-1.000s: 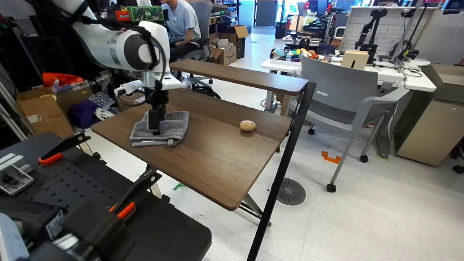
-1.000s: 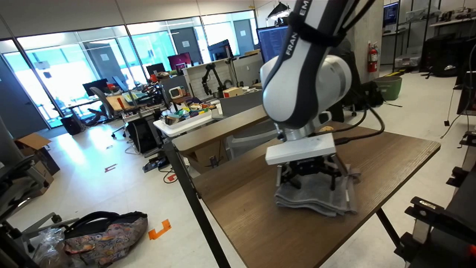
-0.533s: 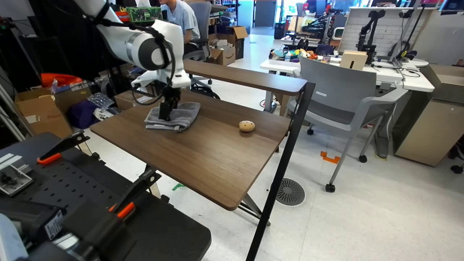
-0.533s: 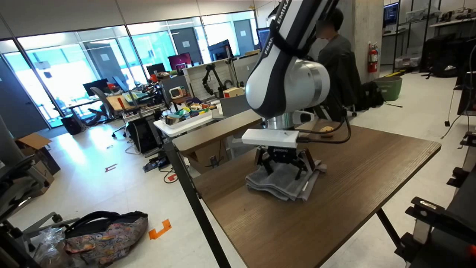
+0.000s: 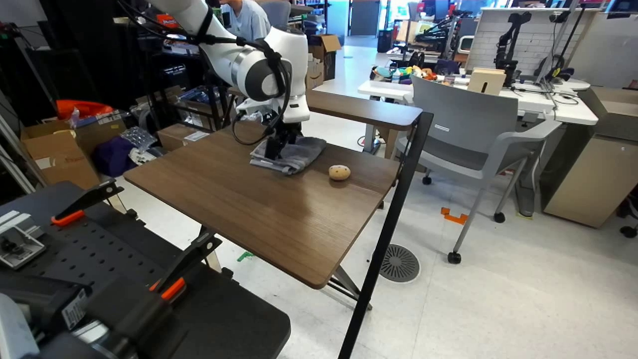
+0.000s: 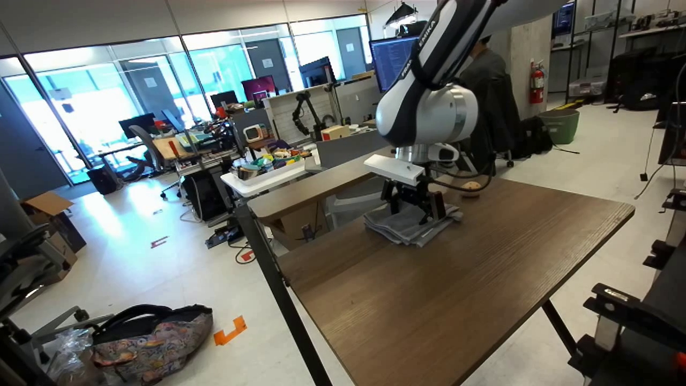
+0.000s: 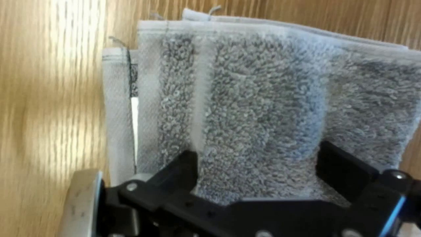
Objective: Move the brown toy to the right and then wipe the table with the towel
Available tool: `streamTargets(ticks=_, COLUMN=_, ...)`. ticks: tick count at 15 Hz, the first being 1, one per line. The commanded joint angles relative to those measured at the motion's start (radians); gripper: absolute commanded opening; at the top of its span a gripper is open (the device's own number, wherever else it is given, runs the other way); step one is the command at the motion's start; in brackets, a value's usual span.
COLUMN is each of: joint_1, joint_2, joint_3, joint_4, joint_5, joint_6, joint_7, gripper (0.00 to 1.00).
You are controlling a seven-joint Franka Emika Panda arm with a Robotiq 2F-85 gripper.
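Observation:
The brown toy (image 5: 339, 172), a small tan lump with dark spots, rests on the dark wood table (image 5: 279, 209). In an exterior view the same toy (image 6: 471, 185) sits partly behind the arm's cable. The folded grey towel (image 5: 309, 152) lies flat to the left of the toy, a strip of bare wood between them. My gripper (image 6: 410, 212) points straight down onto the towel. From the wrist, the gripper (image 7: 258, 156) stands wide open, its black fingers (image 7: 342, 171) far apart over the towel (image 7: 243, 82), no fold pinched between them. Fingertip contact looks likely but is partly hidden.
A raised wooden shelf (image 5: 349, 107) runs along the table's back edge, with a slanted black leg (image 5: 389, 234) at its end. Behind stands a grey chair (image 5: 463, 124). A black perforated bench (image 5: 124, 269) with clamps is in front.
The gripper and towel have slid together across the table toward the toy, rightward and back in an exterior view. The toy has stayed put. The jaws have stayed wide.

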Motion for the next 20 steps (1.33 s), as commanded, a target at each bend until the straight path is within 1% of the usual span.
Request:
streamTargets(ticks=1, joint_1=0.060, joint_2=0.040, joint_3=0.054, joint_4=0.043, joint_5=0.010, joint_6=0.047, joint_7=0.004, gripper=1.00)
streamTargets(ticks=3, joint_1=0.100, joint_2=0.021, joint_3=0.097, joint_4=0.010, joint_5=0.010, joint_6=0.077, joint_7=-0.026, gripper=1.00)
streamTargets(ticks=5, joint_1=0.136, joint_2=0.010, joint_3=0.123, joint_4=-0.007, joint_5=0.007, joint_6=0.097, joint_7=-0.042, gripper=1.00)
streamTargets(ticks=7, joint_1=0.148, joint_2=-0.010, joint_3=0.139, joint_4=-0.046, joint_5=0.007, joint_6=0.105, joint_7=-0.074, gripper=1.00)
streamTargets(ticks=9, joint_1=0.113, joint_2=-0.051, joint_3=0.163, joint_4=-0.122, joint_5=0.011, joint_6=0.085, joint_7=-0.128, gripper=1.00)
streamTargets(ticks=10, joint_1=0.097, joint_2=-0.084, joint_3=0.149, joint_4=-0.177, joint_5=0.006, joint_6=0.067, joint_7=-0.140, gripper=1.00)
streamTargets(ticks=12, joint_1=0.039, joint_2=-0.137, joint_3=0.149, joint_4=-0.266, joint_5=0.010, joint_6=0.042, joint_7=-0.195, gripper=1.00)
streamTargets(ticks=13, joint_1=0.026, joint_2=-0.157, joint_3=0.125, joint_4=-0.295, joint_5=0.030, joint_6=0.038, joint_7=-0.202, gripper=1.00)
streamTargets(ticks=15, joint_1=-0.021, joint_2=-0.196, joint_3=0.097, joint_4=-0.354, joint_5=0.051, joint_6=0.038, joint_7=-0.201, gripper=1.00)
streamTargets(ticks=18, joint_1=-0.098, joint_2=-0.247, joint_3=0.057, joint_4=-0.430, joint_5=0.072, joint_6=0.005, joint_7=-0.219, gripper=1.00)
streamTargets(ticks=20, joint_1=-0.110, joint_2=-0.264, joint_3=0.018, joint_4=-0.455, joint_5=0.064, joint_6=-0.022, joint_7=-0.213, gripper=1.00)
